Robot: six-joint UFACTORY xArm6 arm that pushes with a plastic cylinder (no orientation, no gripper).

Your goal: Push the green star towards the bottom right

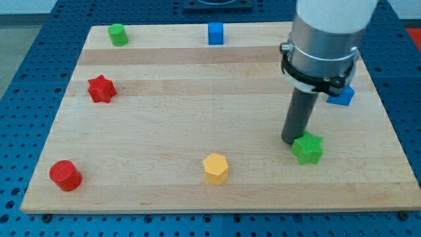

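The green star [308,148] lies on the wooden board [197,99] at the view's lower right. My tip [292,140] sits right against the star's upper left side, touching or almost touching it. The dark rod rises from there to the grey arm body at the view's top right.
A blue block [341,96] lies partly behind the arm at the right. A blue cube [216,33] and a green cylinder [118,34] sit along the top edge. A red star [101,89] is at the left, a red cylinder [65,175] at the bottom left, a yellow hexagon [216,168] at the bottom middle.
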